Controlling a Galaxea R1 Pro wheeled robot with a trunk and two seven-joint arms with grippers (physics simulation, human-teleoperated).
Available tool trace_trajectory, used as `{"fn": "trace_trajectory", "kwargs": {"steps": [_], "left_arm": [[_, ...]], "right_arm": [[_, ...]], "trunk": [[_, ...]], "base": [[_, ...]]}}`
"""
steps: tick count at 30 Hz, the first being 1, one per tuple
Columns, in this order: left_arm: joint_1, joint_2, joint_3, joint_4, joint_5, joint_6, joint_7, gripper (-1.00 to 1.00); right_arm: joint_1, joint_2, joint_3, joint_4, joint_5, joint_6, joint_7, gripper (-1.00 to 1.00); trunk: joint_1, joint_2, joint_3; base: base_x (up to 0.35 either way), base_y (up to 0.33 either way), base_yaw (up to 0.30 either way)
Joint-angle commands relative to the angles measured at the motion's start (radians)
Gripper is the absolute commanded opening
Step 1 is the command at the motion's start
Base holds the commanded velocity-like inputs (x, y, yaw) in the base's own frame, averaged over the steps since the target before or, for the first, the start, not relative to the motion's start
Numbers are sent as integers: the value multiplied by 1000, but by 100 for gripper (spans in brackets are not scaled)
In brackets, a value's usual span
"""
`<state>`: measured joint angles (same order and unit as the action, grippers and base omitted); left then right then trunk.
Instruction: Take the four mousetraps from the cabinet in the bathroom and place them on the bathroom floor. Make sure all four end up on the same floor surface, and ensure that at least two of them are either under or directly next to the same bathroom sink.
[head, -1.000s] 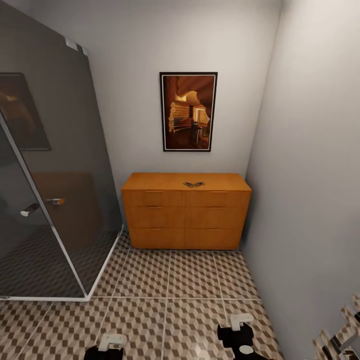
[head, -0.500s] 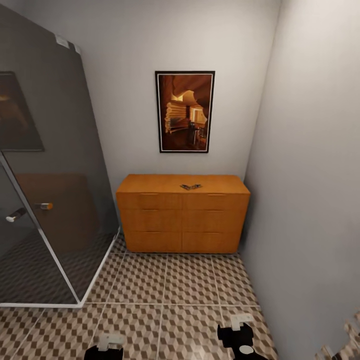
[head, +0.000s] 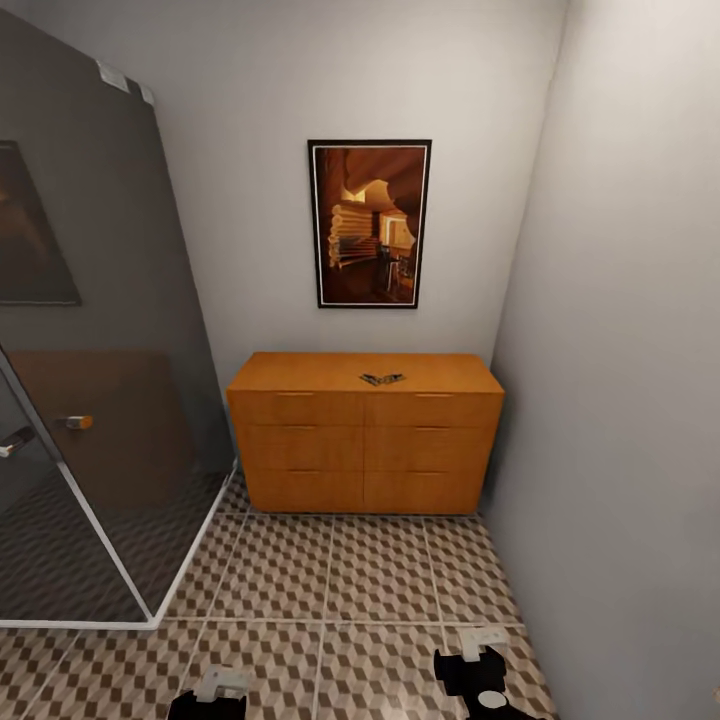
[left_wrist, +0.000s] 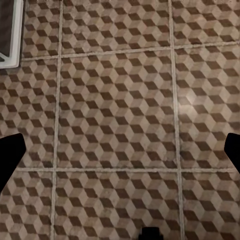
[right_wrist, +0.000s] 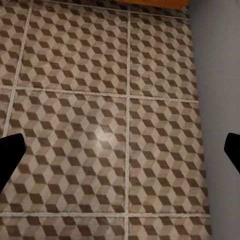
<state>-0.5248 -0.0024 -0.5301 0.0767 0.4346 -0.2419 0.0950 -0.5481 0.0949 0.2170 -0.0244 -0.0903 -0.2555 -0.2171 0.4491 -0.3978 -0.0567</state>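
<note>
The cabinet (head: 365, 440) is orange-brown wood. The bathroom floor (head: 330, 570) carries a brown, beige and white cube pattern with pale grout. Grey walls (head: 620, 350); a black-framed picture (head: 369, 224) in amber tones.

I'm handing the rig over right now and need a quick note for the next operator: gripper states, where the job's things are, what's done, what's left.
Left gripper: open, empty, over bare floor.
Right gripper: open, empty, over floor beside the right wall.
Cabinet: straight ahead against the far wall, drawers shut, under a framed picture.
Mousetraps: a small dark cluster on the cabinet top, right of centre; too small to count.
Bathroom floor: no traps on the visible tiles.
Done: nothing placed.
Left: approach the cabinet, pick up all four traps, set them on the floor, at least two by the sink.
</note>
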Motion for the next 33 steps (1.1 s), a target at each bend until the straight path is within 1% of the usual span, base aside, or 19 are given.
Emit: {"fn": "trace_trajectory", "kwargs": {"steps": [1,19,33], "left_arm": [[-1,-1,-8,3,7,-5,0,100],[-1,-1,-8,3,7,-5,0,100],[-1,-1,-8,3,7,-5,0,100]], "right_arm": [[-1,0,8,1,-9,-4,-3,100],[-1,-10,8,3,-3,-2,-2,100],[-1,-10,8,3,-3,-3,-2,100]], "trunk": [[1,-2,-2],[1,-2,-2],[1,-2,-2]], "base": [[134,0,0],[134,0,0],[134,0,0]]}}
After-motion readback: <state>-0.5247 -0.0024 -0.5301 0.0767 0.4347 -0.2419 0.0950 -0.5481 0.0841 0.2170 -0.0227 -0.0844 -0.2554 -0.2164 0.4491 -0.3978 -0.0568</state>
